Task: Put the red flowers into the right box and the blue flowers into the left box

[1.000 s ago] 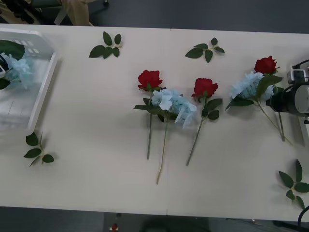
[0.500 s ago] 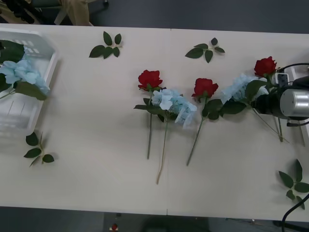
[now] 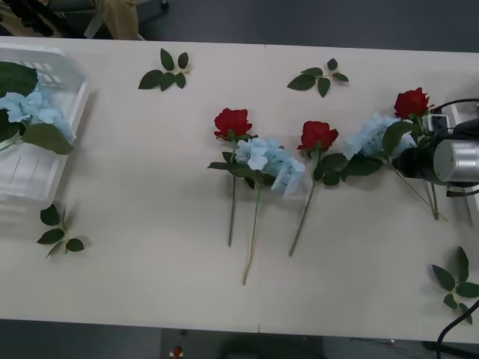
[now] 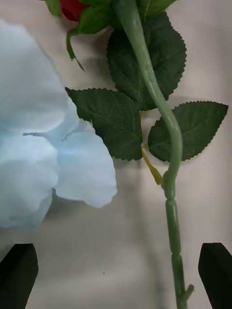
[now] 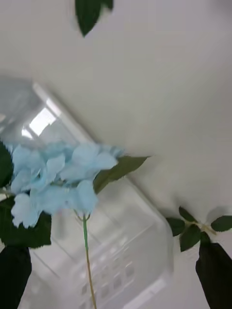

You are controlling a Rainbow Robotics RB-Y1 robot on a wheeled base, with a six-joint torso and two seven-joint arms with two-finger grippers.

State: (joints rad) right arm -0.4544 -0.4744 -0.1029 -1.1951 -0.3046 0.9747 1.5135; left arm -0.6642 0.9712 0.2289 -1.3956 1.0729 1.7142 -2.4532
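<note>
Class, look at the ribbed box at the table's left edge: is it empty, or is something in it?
Not empty. A blue flower with broad green leaves lies inside the left box.

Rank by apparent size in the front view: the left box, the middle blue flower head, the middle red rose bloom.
1. left box, clearly largest.
2. middle blue flower head.
3. middle red rose bloom, somewhat smaller than the blue head.

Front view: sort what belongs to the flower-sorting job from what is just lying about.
Job:
red flowers
blue flowers
left box
right gripper

Lying about:
loose leaf sprigs
</note>
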